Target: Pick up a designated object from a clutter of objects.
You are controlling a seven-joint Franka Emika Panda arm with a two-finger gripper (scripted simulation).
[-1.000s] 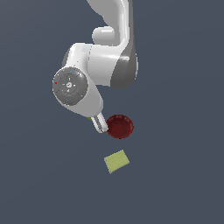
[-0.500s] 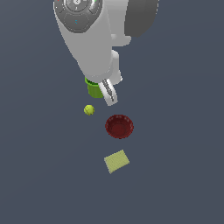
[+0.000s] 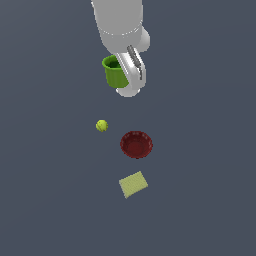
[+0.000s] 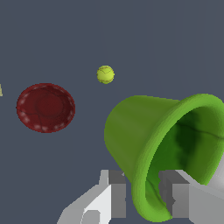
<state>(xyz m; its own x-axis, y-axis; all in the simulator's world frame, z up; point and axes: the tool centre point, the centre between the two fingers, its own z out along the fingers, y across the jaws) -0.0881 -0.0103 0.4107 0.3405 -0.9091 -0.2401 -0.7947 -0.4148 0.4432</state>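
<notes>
The bright green cup (image 3: 113, 72) hangs high above the surface, held beside the arm in the exterior view. In the wrist view the green cup (image 4: 144, 135) takes up the lower right, tilted, its dark green inside showing. My gripper (image 4: 142, 199) is shut on the cup's rim, one finger (image 4: 117, 194) outside the wall and one finger (image 4: 175, 192) inside. In the exterior view the gripper (image 3: 129, 67) sits at the cup's right side. Below lie the rest of the clutter: a yellow-green ball (image 3: 101, 125), a dark red fluted bowl (image 3: 136, 145) and a pale yellow sponge (image 3: 133, 184).
The wrist view also shows the ball (image 4: 105, 74) and the red bowl (image 4: 45, 107) on the dark grey surface (image 3: 200, 165). The white arm (image 3: 120, 22) comes down from the top of the exterior view.
The arm has risen and swung toward the exterior view's right, carrying the green cup upward with it. The ball, bowl and sponge have stayed in place.
</notes>
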